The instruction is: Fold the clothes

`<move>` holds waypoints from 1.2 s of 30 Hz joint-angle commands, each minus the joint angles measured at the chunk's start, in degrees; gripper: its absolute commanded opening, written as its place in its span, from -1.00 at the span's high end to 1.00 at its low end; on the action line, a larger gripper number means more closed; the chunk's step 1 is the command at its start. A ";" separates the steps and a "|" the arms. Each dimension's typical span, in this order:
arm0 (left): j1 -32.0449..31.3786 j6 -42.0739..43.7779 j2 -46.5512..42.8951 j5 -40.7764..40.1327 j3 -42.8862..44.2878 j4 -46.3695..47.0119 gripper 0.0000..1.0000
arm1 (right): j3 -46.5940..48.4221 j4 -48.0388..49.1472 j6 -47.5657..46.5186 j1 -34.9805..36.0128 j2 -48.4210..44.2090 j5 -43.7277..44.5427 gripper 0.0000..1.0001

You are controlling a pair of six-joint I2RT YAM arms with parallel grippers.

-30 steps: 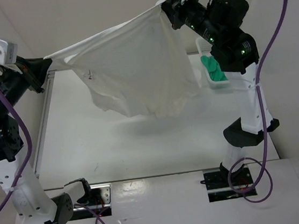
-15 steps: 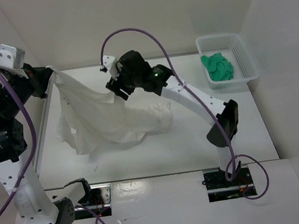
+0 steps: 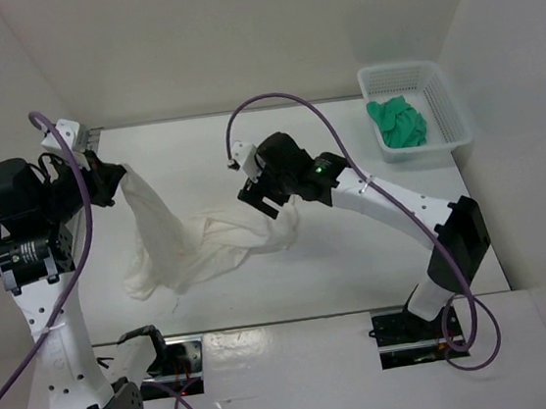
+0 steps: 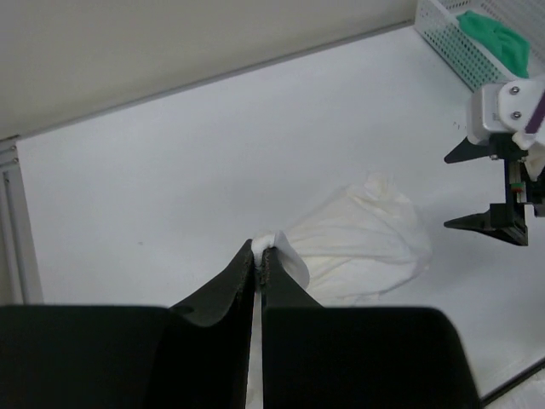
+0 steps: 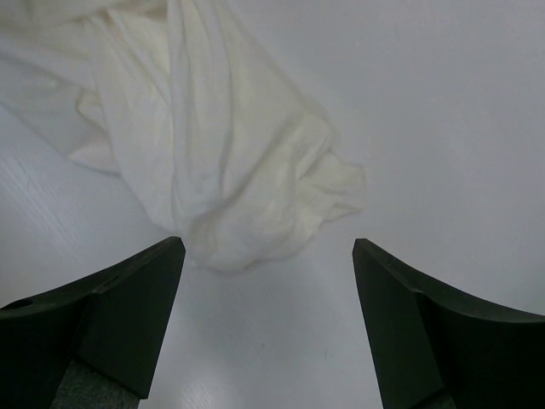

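At the left, the left claw (image 3: pixel 107 179) is raised above the worktop (image 3: pixel 358 254), its jaws pinched tight on a corner of the white garment (image 3: pixel 200 252). From there the garment hangs down and trails rightward in a crumpled heap across the middle of the worktop. The right claw (image 3: pixel 264 198) hovers well above the garment's right end with its jaws spread wide, gripping nothing. Far right, well apart from both, a white mesh basket (image 3: pixel 456 124) holds a green cloth (image 3: pixel 397 121).
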 commanded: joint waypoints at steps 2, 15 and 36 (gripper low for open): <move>0.36 2.59 -3.67 3.08 -4.66 3.38 0.99 | -9.25 3.58 1.36 -3.64 -0.92 -1.51 -0.75; 0.36 5.76 -7.54 1.76 -13.90 2.86 0.99 | -11.82 6.31 3.12 -12.88 5.22 -11.60 -0.59; 0.36 5.76 -7.54 2.29 -13.90 2.86 0.99 | -5.40 0.60 3.20 -22.11 14.63 -42.12 -0.48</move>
